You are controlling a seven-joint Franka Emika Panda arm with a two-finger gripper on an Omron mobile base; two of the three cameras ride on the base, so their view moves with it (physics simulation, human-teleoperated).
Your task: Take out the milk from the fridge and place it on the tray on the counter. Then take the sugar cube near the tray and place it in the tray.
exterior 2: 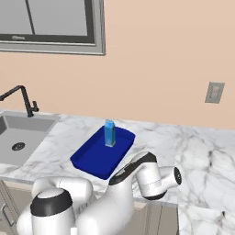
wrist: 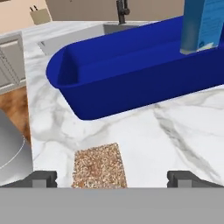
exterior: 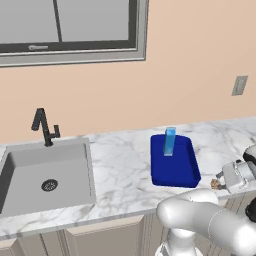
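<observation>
- Hand view: the gripper (wrist: 112, 178) is wide open and holds nothing; the sugar cube (wrist: 99, 166) lies on the counter (wrist: 175, 131) between its tips.
- The blue tray (wrist: 131, 83) is near, just past the cube.
- The milk (exterior: 169, 141) stands upright in the tray.

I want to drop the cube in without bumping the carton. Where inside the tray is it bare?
The milk stands upright at the far end of the tray, toward the wall. The tray's floor from there to its near rim is bare. Crowded: the counter strip by the near right corner, with the sugar cube between the open fingers.
</observation>
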